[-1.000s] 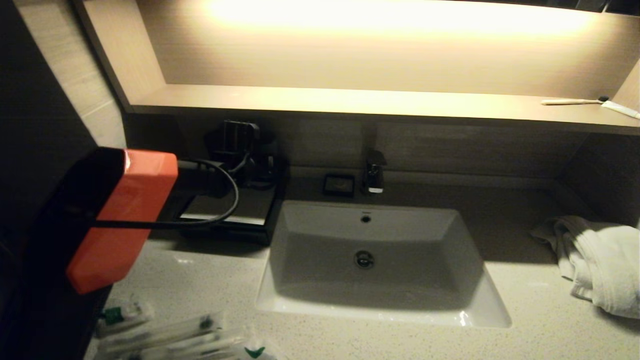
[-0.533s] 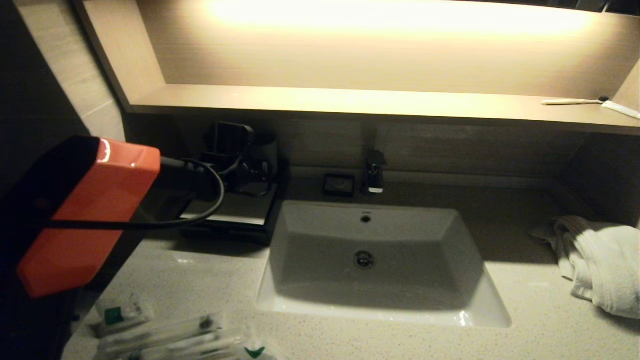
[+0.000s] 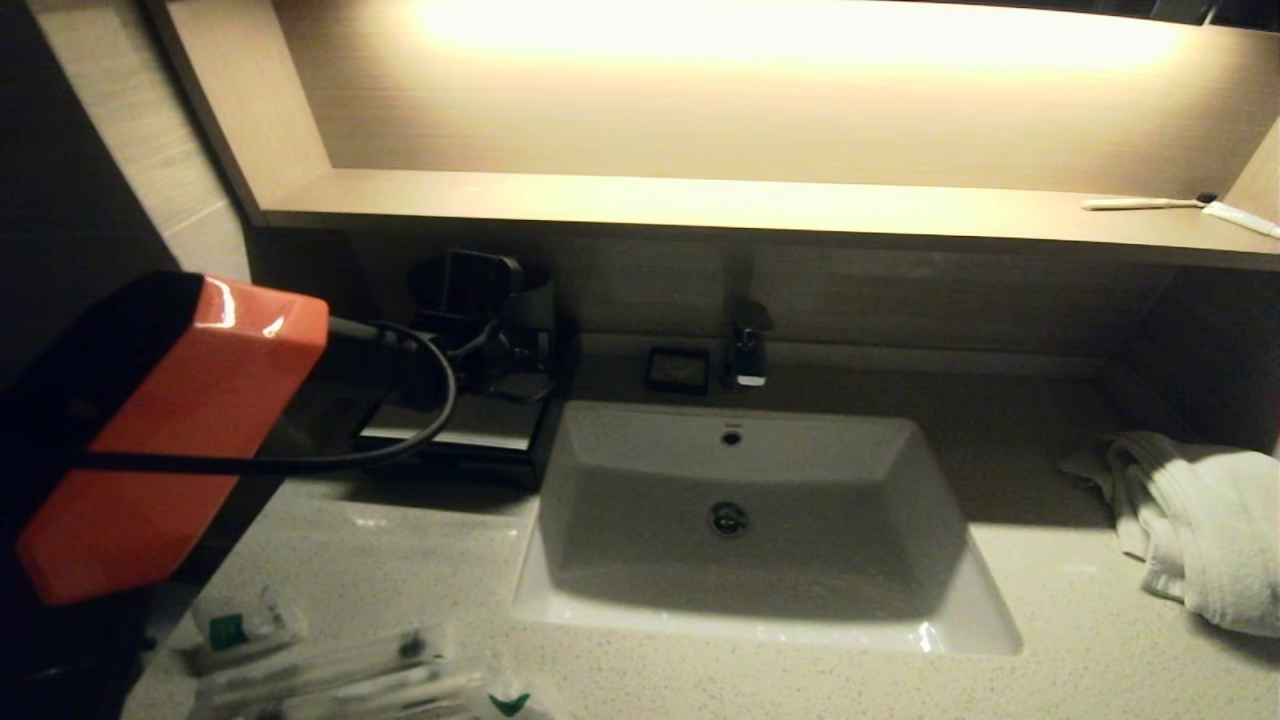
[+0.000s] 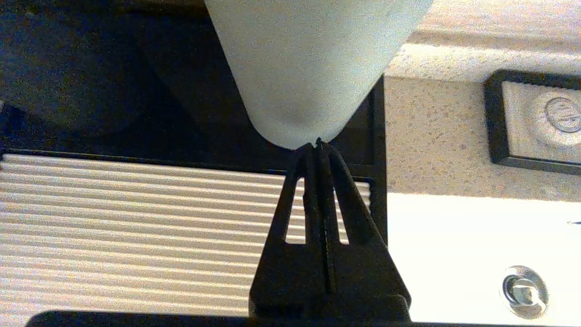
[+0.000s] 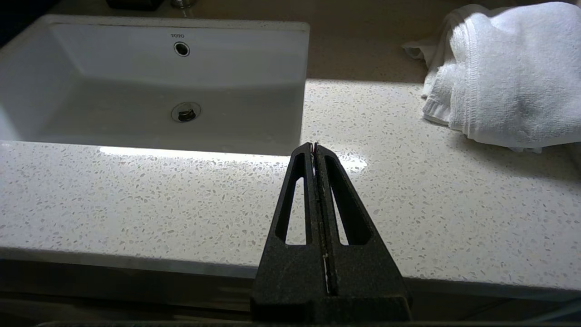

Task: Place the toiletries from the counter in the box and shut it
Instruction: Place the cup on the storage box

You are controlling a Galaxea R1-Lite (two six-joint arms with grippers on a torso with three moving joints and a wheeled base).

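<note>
A: Where is the left gripper [image 4: 317, 144] sitting?

B: Over the box [image 3: 480, 440], at the back left of the counter [image 3: 1000, 680]. The left wrist view is showing its fingers pressed flat together with nothing between them, tips touching the base of a pale cup [image 4: 313, 63] that is standing behind the box's ribbed cream top panel [image 4: 136, 227].

A: Is the head view giving the same?

B: Only partly. There the orange-cased left arm [image 3: 170, 430] and its black cable [image 3: 400, 440] are covering only the left part of the box, and the gripper is showing as a dark shape against the cup. The head view is, though, showing the toiletries [image 3: 330, 670]: clear-wrapped sachets with green marks and slim wrapped sticks, lying on the counter's front left corner, well apart from the box.

A: And the right gripper [image 5: 314, 146]?

B: It is out of the head view. The right wrist view is showing it closed and empty, hanging over the front edge of the counter, in front of the basin's [image 5: 150, 86] right-hand part, with a crumpled white towel [image 5: 504, 72] lying off to the right.

A: What else is around?

B: The counter is a pale speckled stone. A faucet [image 3: 748, 345] is standing behind the basin with a small black square dish [image 3: 677, 370] just beside it. Above, a lit wooden shelf [image 3: 700, 205] is carrying a cream toothbrush [image 3: 1145, 203] and a white tube [image 3: 1240, 218] at its right end.
</note>
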